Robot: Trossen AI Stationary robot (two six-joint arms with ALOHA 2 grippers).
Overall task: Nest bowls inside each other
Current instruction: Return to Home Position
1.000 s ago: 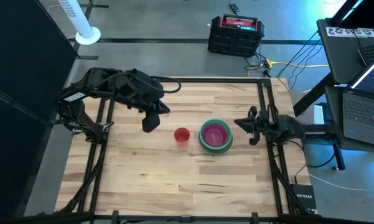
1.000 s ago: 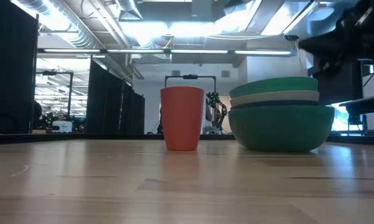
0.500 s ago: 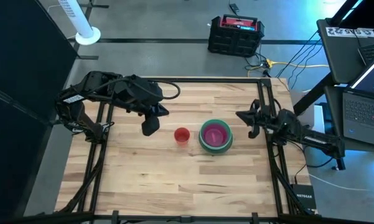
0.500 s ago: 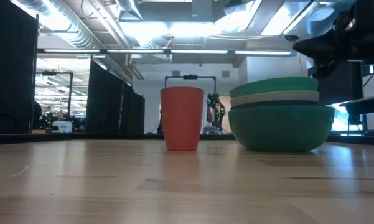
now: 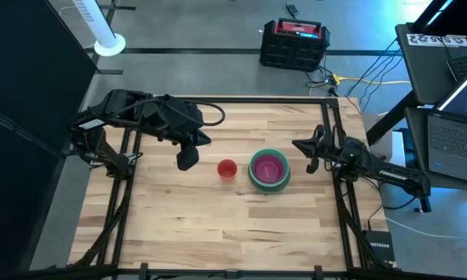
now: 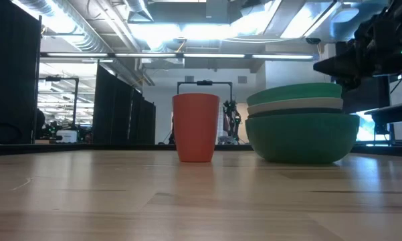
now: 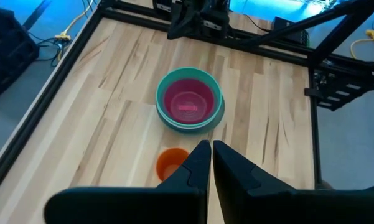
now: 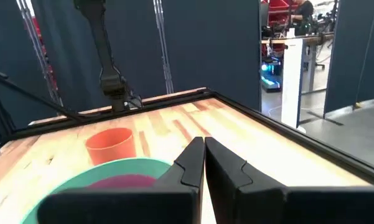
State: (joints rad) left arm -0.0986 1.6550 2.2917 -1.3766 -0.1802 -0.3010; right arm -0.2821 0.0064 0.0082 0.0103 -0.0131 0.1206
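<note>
The bowls [image 5: 269,169] stand nested in one stack right of the table's middle, resting on the outer green bowl's base [image 6: 301,157]. White and dark rims show between the green ones [image 6: 295,105], and the pink bowl [image 7: 188,102] lies innermost. My left gripper [image 5: 186,161] hangs shut above the table, left of the stack, tilted down toward it [image 7: 206,146]. My right gripper [image 5: 299,148] is shut and level just right of the stack [image 8: 203,144], touching nothing.
A red cup [image 5: 227,169] stands upright just left of the stack [image 6: 196,127], between it and my left gripper. Black frame rails [image 5: 334,132] run along the table's left and right sides. Bare wood [image 5: 217,233] spreads toward the near edge.
My right arm has swung sideways at the table's right edge. Its gripper has shifted slightly toward the far edge, sunk a little and rolled, staying shut. The bowls and cup have not moved.
</note>
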